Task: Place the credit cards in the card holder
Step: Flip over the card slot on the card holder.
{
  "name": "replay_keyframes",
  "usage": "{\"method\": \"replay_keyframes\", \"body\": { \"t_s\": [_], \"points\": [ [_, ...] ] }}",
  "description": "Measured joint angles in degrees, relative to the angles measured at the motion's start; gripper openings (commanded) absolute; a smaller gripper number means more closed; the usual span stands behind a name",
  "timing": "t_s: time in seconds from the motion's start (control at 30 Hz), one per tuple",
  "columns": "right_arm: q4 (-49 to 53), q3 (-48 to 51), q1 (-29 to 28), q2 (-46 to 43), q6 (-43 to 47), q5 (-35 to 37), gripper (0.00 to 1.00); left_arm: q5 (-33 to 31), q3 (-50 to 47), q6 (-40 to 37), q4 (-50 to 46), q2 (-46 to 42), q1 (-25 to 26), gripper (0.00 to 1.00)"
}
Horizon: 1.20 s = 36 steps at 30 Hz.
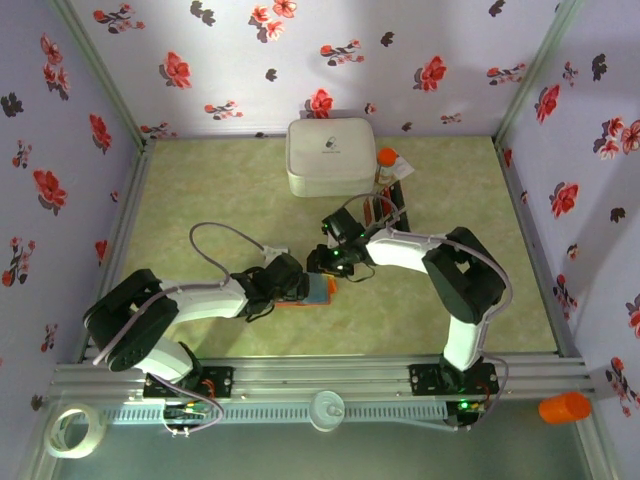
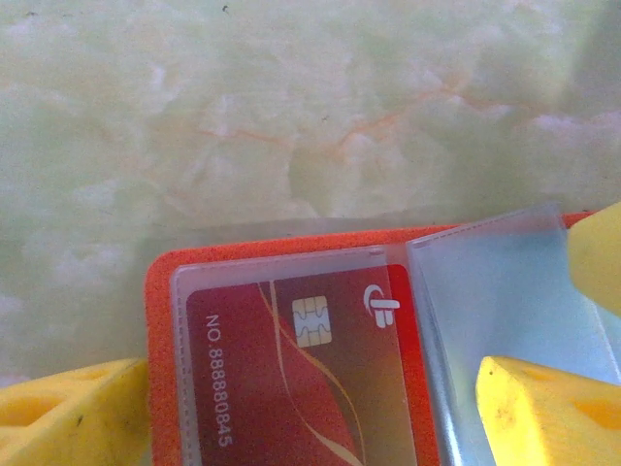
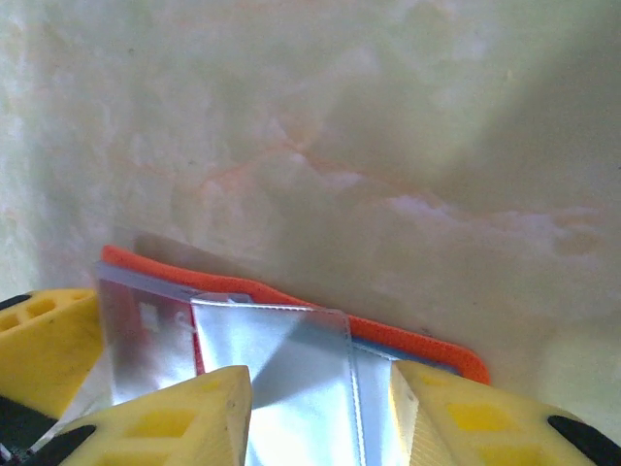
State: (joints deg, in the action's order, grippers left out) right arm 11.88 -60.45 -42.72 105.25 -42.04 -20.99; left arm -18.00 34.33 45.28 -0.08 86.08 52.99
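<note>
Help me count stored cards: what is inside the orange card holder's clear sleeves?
One sleeve holds a red chip card. The neighbouring sleeve looks empty, but a yellow finger covers its lower part.

Both arms are built alike: white tubular links joined by bulky, rounded black joint housings. The left arm [image 1: 200,300] rises from the left base [image 1: 185,382], a black block at seven o'clock in the overhead view, with red and orange wires [image 1: 206,386] bunched at its three o'clock side. The right arm [image 1: 400,250] has the right base [image 1: 455,378], also black, at five o'clock, with a small green light [image 1: 462,404] at its six o'clock edge. A thin grey cable [image 1: 215,235] loops off the left arm toward eleven o'clock. A paler cable [image 1: 506,290] skirts the right arm's elbow at three o'clock. The left gripper [image 2: 310,374] and right gripper [image 3: 320,379] carry bright yellow wedge-shaped fingers [image 3: 466,413] with moulded recesses.
</note>
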Motion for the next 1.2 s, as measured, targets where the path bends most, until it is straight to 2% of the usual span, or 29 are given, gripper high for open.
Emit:
{"method": "replay_keyframes", "body": {
  "t_s": [0.3, 0.57, 0.73, 0.97, 1.2],
  "points": [
    [-1.81, -0.07, -0.09, 0.72, -0.48, -2.25, 0.41, -0.09, -0.37, 0.00, 0.57, 0.00, 0.00, 0.86],
    [-2.23, -0.07, -0.15, 0.85, -1.92, -3.32, 0.28, -0.24, -0.70, 0.00, 1.05, -0.22, 0.00, 0.86],
    [-2.32, -0.04, -0.20, 0.85, -2.23, -3.72, 0.26, -0.17, -0.76, 0.00, 1.18, -0.46, 0.00, 0.86],
    [-4.17, 0.35, -0.48, 0.72, -3.91, -4.98, 0.30, 1.84, -1.44, 0.00, 0.94, -2.62, 0.00, 0.90],
    [-6.19, 1.31, -0.57, -0.37, -6.54, -5.86, 0.44, 2.62, -2.21, -0.26, -2.56, -12.28, -0.83, 0.93]
  ]
}}
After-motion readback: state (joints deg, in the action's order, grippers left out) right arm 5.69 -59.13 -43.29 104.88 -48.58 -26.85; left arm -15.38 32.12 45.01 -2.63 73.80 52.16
